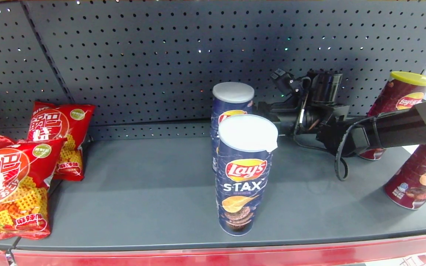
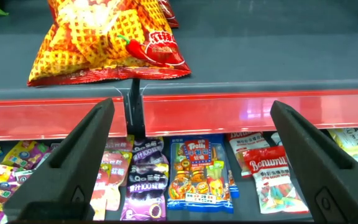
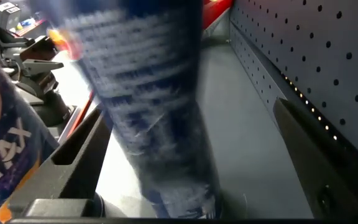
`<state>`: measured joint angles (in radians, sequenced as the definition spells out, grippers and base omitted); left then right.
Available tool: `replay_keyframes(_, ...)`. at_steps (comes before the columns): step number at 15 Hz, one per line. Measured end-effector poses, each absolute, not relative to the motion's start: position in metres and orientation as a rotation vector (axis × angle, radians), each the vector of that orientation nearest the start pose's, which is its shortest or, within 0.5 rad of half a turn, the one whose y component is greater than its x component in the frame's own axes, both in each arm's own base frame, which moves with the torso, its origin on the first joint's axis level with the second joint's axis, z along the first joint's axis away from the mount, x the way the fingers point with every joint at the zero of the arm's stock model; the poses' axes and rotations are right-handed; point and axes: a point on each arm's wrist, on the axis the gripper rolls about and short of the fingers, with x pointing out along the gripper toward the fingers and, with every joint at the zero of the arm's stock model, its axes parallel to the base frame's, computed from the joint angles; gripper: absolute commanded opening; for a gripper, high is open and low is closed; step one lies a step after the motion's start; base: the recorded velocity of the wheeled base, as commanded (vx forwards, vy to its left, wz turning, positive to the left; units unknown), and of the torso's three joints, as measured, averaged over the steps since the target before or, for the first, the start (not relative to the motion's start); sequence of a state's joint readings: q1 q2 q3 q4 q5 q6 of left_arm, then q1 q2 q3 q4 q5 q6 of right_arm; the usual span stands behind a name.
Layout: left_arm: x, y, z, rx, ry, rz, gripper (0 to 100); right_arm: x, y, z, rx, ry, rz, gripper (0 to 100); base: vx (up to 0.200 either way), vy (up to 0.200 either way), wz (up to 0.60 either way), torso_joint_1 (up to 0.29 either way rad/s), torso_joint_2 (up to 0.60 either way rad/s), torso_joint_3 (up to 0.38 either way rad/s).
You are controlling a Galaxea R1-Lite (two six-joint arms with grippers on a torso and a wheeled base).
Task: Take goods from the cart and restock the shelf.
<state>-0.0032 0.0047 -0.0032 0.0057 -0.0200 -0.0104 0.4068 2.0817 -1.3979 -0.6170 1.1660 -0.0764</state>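
Two blue chip cans stand on the grey shelf (image 1: pixel 154 192), one behind the other: the front can (image 1: pixel 245 173) near the edge and the back can (image 1: pixel 231 107) by the pegboard. My right arm comes in from the right at the back can's height, and my right gripper (image 1: pixel 264 111) is partly hidden behind the cans. In the right wrist view the right gripper (image 3: pixel 191 112) is open around the back can (image 3: pixel 154 118), which stands close to one finger and well apart from the other. My left gripper (image 2: pixel 191 109) hangs open and holds nothing, in front of the shelf's red front edge (image 2: pixel 229 112).
Two red snack bags (image 1: pixel 59 136) (image 1: pixel 9 188) lean at the shelf's left end. Two dark red chip cans (image 1: pixel 401 98) (image 1: pixel 418 177) stand at the right, near my right arm. Candy packets (image 2: pixel 194 174) fill the lower shelf. The shelf floor is free left of the blue cans.
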Motion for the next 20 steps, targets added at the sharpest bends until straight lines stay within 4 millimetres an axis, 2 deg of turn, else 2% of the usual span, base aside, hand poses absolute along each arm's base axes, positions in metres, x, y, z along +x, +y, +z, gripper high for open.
replay_keyframes(10, -0.023, 0.0, 0.076, -0.01, 0.007, -0.023, 100, 0.375, 0.187, 0.203, -0.031, 0.011, 1.58, 100, 0.0, 0.0, 0.0, 0.0, 0.0, 0.0)
replay_keyframes(14, -0.023, 0.0, 0.076, -0.01, 0.008, -0.023, 100, 0.373, 0.188, 0.197, -0.019, 0.041, 1.583, 100, 0.0, 0.0, 0.0, 0.0, 0.0, 0.0)
replay_keyframes(20, -0.023, 0.0, 0.076, -0.01, 0.008, -0.023, 100, 0.367, 0.198, 0.194, -0.016, 0.056, 1.597, 100, 0.0, 0.0, 0.0, 0.0, 0.0, 0.0)
